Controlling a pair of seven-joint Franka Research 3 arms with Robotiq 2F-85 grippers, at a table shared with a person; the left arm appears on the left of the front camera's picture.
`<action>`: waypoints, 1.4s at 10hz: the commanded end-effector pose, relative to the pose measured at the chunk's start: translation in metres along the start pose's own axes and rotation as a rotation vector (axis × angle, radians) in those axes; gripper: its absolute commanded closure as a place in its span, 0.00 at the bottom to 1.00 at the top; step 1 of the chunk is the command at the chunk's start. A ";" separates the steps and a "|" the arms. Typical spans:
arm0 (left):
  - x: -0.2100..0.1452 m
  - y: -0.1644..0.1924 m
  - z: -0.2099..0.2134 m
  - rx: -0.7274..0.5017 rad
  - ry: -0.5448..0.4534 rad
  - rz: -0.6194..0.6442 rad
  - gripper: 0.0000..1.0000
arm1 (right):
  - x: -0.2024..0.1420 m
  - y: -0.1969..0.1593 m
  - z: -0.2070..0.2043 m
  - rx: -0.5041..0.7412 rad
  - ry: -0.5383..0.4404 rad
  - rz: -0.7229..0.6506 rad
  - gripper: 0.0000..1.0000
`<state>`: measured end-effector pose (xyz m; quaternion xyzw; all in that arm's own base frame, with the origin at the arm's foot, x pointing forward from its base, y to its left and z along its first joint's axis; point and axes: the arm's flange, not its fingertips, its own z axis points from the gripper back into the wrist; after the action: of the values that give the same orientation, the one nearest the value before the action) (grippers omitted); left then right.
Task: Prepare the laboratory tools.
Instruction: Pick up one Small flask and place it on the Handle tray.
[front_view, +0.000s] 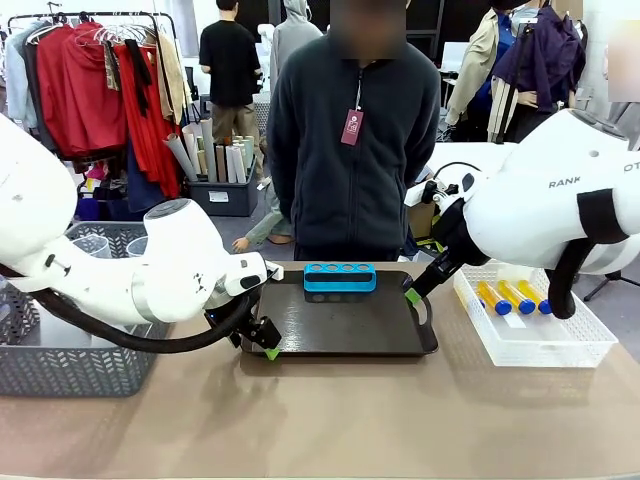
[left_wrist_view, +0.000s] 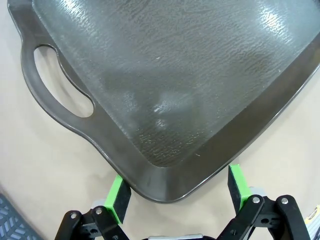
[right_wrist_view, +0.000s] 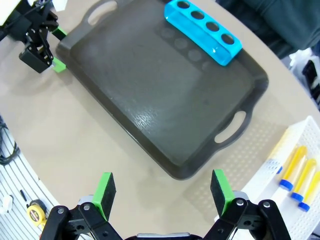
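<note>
Far-left edge of the worktop: grey mesh basket (front_view: 70, 375), w/ a clear beaker (front_view: 95, 244) inside, mostly hidden behind the L arm, so can't tell more about it.

Now the left gripper (front_view: 266, 343): low at the near-left corner of the dark brown tray (front_view: 340, 325). From its wrist cam the left gripper (left_wrist_view: 178, 189) is spread wide, green pads (left_wrist_view: 120, 192) on either side of the tray's (left_wrist_view: 165, 75) rounded corner rim. Nothing pinched. Can't tell if a pad touches the rim. The tray's cut-out handle is just up-left of that corner in this view.

Mid-worktop: the tray lies flat, long side towards the robot. The blue four-hole rack (front_view: 340, 277) stands along its far edge, holes up. Seen from the R wrist, the rack (right_wrist_view: 202, 30) is in the tray's (right_wrist_view: 160, 90) far corner area, and the rest of the tray floor is bare. A person (front_view: 350, 150) stands at the far edge behind the rack.

Moving right: the right gripper (front_view: 415, 293) is by the tray's right-hand handle. In its own cam the right gripper (right_wrist_view: 162, 192) is also spread wide, holding nothing, looking down on the tray's near corner and the tan worktop.

Right edge: white perforated bin (front_view: 540, 345), just beside the tray. The amber tubes w/ blue caps (front_view: 515, 297) lie side by side in it, three in view. R wrist cam shows the same tubes (right_wrist_view: 295, 167) in the bin (right_wrist_view: 272, 170), caps pointing to the near side.
</note>
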<state>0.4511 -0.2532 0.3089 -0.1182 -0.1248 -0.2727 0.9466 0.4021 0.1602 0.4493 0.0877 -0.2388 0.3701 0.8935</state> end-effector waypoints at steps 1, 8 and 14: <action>-0.007 0.003 0.006 -0.018 -0.008 -0.015 0.00 | -0.001 -0.001 -0.001 0.013 -0.007 -0.014 0.00; -0.018 -0.001 0.091 -0.107 0.013 -0.048 0.00 | 0.003 -0.001 0.007 0.078 0.034 0.030 0.00; -0.015 0.000 0.182 -0.201 -0.188 -0.199 0.00 | 0.014 0.004 0.071 0.175 -0.052 0.135 0.00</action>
<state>0.4132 -0.1989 0.4793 -0.2167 -0.1918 -0.3503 0.8908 0.3775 0.1552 0.5171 0.1407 -0.2282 0.4370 0.8586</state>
